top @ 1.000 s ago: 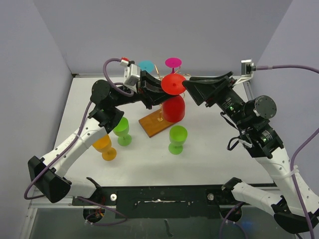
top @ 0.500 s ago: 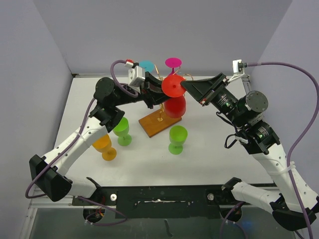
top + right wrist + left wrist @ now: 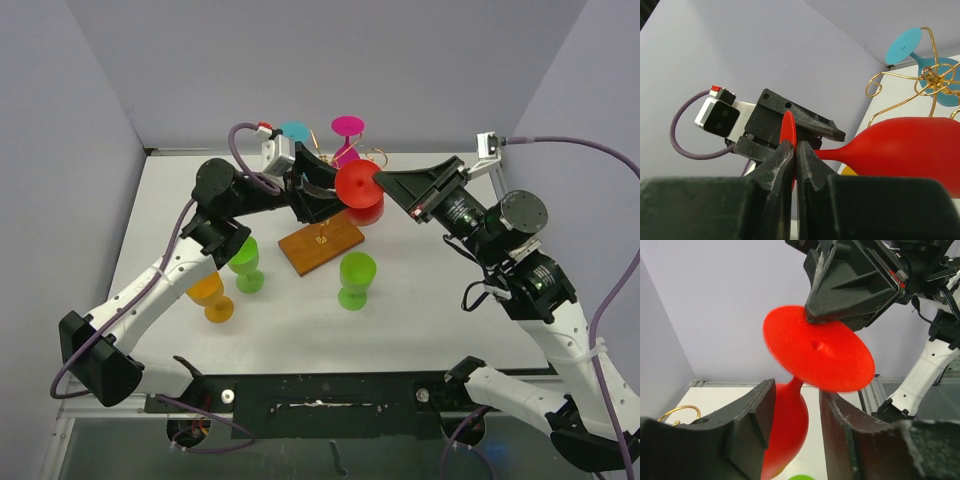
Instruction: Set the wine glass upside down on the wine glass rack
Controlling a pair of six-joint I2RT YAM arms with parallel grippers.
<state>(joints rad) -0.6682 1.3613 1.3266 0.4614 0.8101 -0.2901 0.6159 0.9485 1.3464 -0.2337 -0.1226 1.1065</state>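
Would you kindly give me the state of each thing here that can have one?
red wine glass: airborne, upside down
right gripper: shut on its foot
left gripper: open, fingers either side of its stem
teal glass: upside down on wine glass rack
magenta glass: upside down on the rack
green glasses: both upright
orange glass: upright

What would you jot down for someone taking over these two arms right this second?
Right gripper: shut on the foot of the red wine glass.
Left gripper: open, fingers either side of its stem.
The glass is in the air, upside down beside the wine glass rack.
Done: teal glass and magenta glass hang there, feet up.
Left: hang the red one.
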